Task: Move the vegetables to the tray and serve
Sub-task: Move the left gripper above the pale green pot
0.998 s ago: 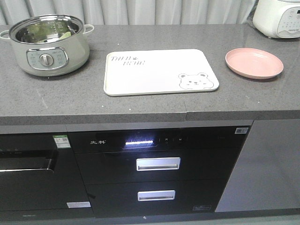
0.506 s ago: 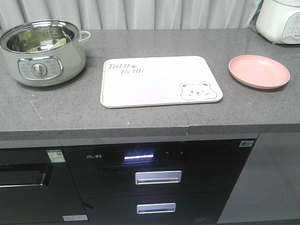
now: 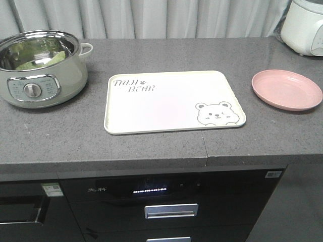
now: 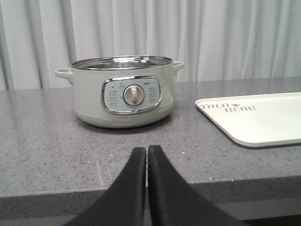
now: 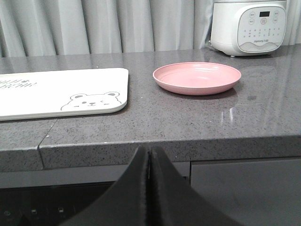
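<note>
Left wrist view: left pincer [image 4: 146,157] clenched on nothing, facing forward
Vegetables [image 3: 44,59] lie in the pot [image 4: 123,101] straight beyond it; tray [image 4: 263,125] beyond, rightward; right pincer [image 5: 149,157] likewise clenched, empty

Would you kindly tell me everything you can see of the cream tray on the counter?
The tray is cream-white, rectangular with rounded corners and a low raised rim, seemingly plastic. Grey "TAIJI BEAR" lettering marks its far left corner, a bear drawing its near right corner. It lies flat and bare on the grey speckled counter, between the electric pot and the pink plate, touching neither.
</note>
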Controlling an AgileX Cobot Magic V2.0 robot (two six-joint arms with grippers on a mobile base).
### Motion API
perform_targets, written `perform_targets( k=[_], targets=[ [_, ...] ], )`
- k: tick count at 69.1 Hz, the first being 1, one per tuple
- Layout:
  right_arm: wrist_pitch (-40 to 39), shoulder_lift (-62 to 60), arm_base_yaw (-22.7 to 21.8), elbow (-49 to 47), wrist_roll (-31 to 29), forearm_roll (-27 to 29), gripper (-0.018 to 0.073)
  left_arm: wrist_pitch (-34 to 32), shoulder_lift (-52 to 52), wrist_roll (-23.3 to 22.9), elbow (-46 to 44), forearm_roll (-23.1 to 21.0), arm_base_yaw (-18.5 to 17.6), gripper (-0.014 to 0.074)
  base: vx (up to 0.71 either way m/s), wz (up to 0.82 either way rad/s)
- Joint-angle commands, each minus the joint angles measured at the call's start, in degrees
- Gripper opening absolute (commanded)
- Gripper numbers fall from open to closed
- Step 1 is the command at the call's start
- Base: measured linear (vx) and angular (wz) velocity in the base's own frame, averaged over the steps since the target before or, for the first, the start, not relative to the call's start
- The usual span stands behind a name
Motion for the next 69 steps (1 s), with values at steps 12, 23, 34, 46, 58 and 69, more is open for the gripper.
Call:
perform_targets(
  k=[12, 23, 34, 46, 58, 69],
  targets=[
    [-4.5, -0.4, 0.1, 0.9, -0.5, 0.0, -0.0008, -4.2, -0.8, -0.2, 1.5, -0.5, -0.1, -0.0006, 0.12, 0.01],
    [-4.5, -0.4, 0.1, 0.9, -0.5, 0.0, -0.0008, -4.2, -0.8, -0.2, 1.5, -0.5, -0.1, -0.0006, 0.12, 0.01],
    [-4.5, -0.4, 0.1, 0.9, -0.5, 0.0, -0.0008, -4.2, -0.8, -0.2, 1.5, -0.5, -0.1, -0.0006, 0.10, 0.01],
    [-4.5, -0.4, 0.1, 0.9, -0.5, 0.0, -0.0008, -4.2, -0.8, -0.2, 1.5, -0.5, -0.1, -0.0006, 0.09, 0.01],
    [-4.5, -0.4, 0.1, 0.9, -0.5, 0.0, -0.0008, -4.2, -0.8, -0.2, 1.5, -0.5, -0.1, -0.0006, 0.08, 0.01],
    [-4.5, -0.4, 0.1, 0.9, -0.5, 0.0, -0.0008, -4.2, -0.8, -0.2, 1.5, -0.5, -0.1, -0.0006, 0.07, 0.01]
  ],
)
